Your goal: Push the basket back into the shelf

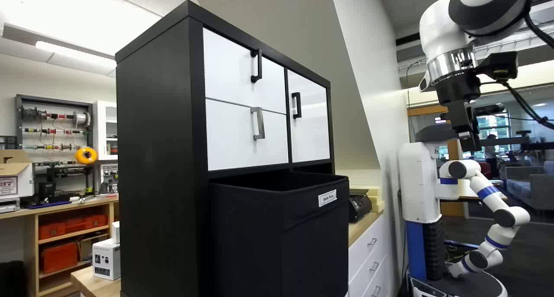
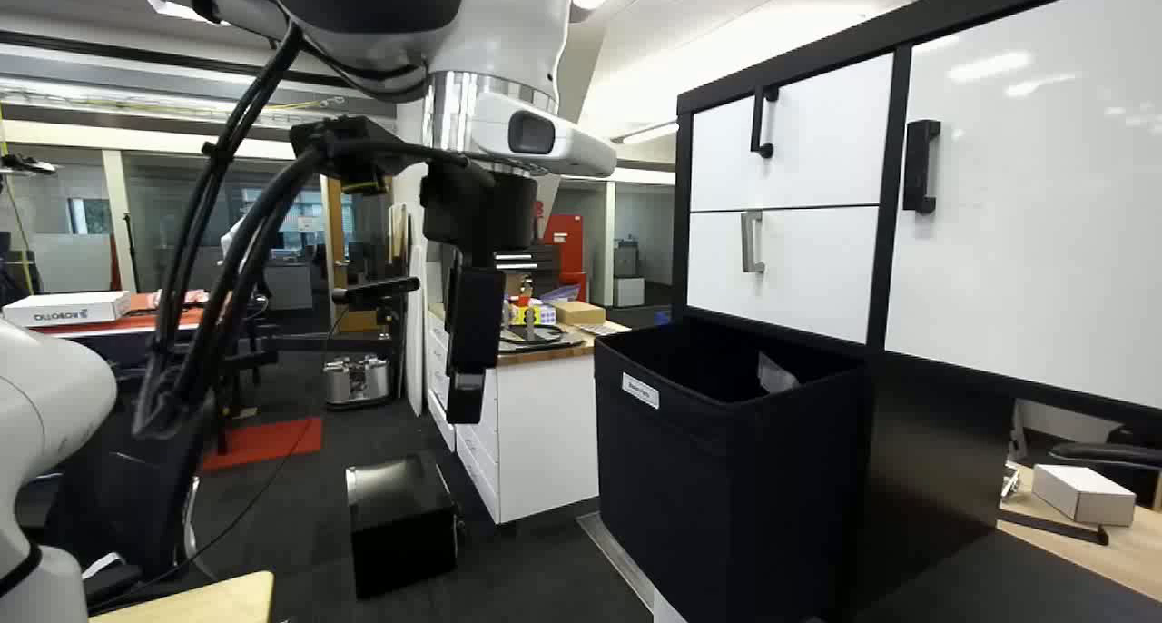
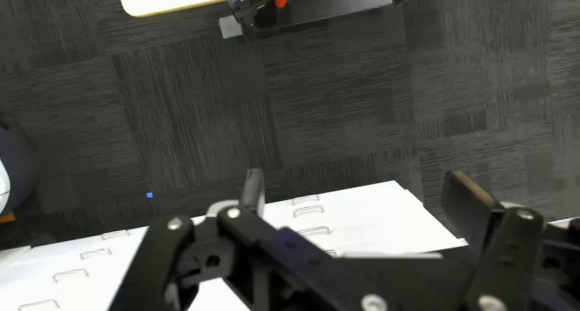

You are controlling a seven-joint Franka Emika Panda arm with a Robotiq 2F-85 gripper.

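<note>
"Pushing step pending: your basket (image 1: 285, 236) juts from the lower bay of the shelf (image 1: 156, 150)."

"And the claw (image 3: 355, 184)?"

"Yours stands spread in the wrist view, pinching nothing; in an exterior view, left of the basket's label (image 2: 640, 390), apart."

"My judgement: you bring it together, set it mid-width on the front below the rim, press straight, slowly; off-centre, the basket may skew."

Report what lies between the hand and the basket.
In an exterior view, only open air shows between the hand and the basket; the white drawer cabinet there stands behind both.
</note>
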